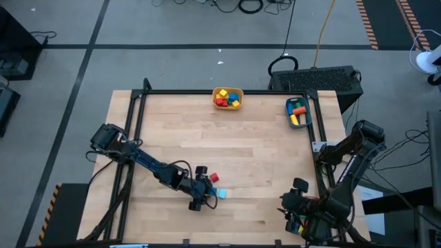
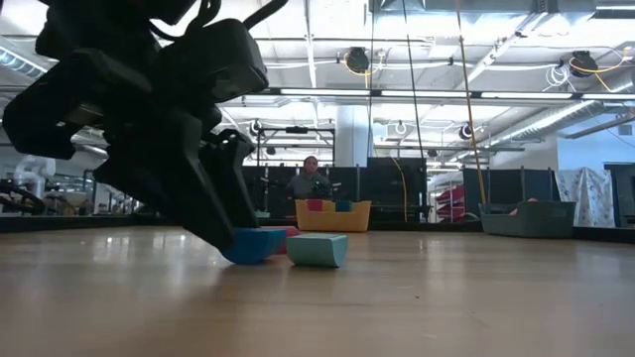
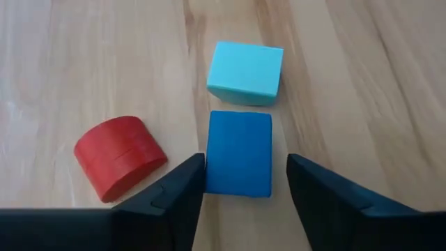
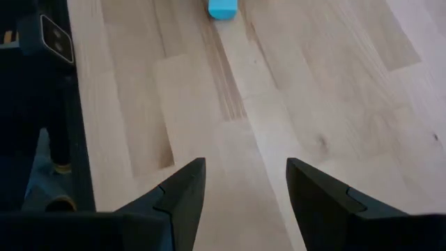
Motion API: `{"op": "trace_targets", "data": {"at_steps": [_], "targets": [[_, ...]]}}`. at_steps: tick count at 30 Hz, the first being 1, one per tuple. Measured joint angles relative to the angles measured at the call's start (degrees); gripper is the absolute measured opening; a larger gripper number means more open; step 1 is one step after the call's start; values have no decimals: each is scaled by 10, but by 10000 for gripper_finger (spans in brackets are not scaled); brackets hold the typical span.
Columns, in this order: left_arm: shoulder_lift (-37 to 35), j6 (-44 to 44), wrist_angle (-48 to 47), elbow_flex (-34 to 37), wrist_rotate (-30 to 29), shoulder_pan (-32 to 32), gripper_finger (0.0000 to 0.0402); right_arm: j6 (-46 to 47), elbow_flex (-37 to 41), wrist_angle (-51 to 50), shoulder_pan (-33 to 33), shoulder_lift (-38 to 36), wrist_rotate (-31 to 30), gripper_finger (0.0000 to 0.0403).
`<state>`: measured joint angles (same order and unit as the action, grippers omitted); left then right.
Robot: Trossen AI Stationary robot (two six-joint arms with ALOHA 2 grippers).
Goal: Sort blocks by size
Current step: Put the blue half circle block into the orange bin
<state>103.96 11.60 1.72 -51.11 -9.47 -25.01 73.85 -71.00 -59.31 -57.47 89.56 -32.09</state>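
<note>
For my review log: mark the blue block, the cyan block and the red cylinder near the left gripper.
blue block (image 3: 239, 153), left wrist view, top face.
cyan block (image 3: 247, 68), left wrist view, top face.
red cylinder (image 3: 118, 155), left wrist view, curved side.

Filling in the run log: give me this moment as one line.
left gripper: jaws astride blue block, not clamped | red cylinder, cyan block loose nearby | right gripper: open, moving in from table's near right

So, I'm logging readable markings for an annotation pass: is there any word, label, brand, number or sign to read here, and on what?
No readable text in any view.
The blue block, cyan block and red cylinder: plain faces, no markings.
A small diamond-shaped sticker on dark hardware: too blurred to read.
</note>
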Motion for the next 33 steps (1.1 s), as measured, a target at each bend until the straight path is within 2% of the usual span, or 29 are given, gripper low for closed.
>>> {"op": "trace_targets", "data": {"at_steps": [14, 17, 23, 27, 33], "targets": [[0, 1, 9, 0, -11, 3, 138, -127, 0, 90, 58, 89, -57, 185], [0, 0, 9, 0, -12, 3, 140, -159, 0, 118, 73, 113, -60, 185], [0, 0, 8, 0, -37, 3, 169, -206, 0, 186, 102, 157, -90, 185], [0, 0, 8, 0, -41, 3, 176, -235, 0, 209, 114, 166, -96, 185], [0, 0, 8, 0, -46, 3, 177, -243, 0, 217, 114, 166, -149, 185]]}}
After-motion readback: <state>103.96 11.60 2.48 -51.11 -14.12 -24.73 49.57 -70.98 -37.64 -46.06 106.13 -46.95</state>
